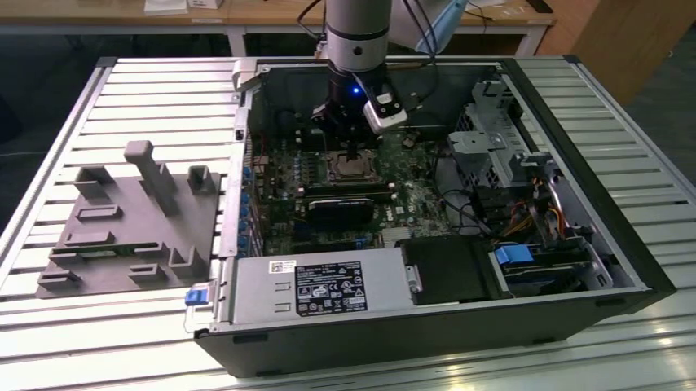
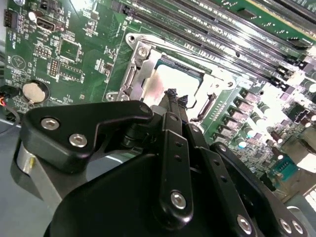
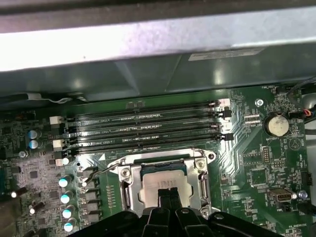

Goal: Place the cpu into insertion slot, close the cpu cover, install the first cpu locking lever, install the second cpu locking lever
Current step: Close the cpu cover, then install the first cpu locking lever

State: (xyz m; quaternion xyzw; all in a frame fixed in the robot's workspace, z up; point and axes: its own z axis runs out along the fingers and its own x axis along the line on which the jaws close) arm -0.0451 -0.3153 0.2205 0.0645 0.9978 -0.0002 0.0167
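Lying on a slatted table, the open case surrounds the claw.

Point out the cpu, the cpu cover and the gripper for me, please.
cpu (image 3: 157, 181): first wrist view, middle of its silver top.
cpu cover (image 3: 129, 192): first wrist view, one side bar of the frame.
gripper (image 3: 167, 193): first wrist view, between its fingertips.

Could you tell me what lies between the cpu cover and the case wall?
In the first wrist view, long black slots lie between cpu cover and case wall.
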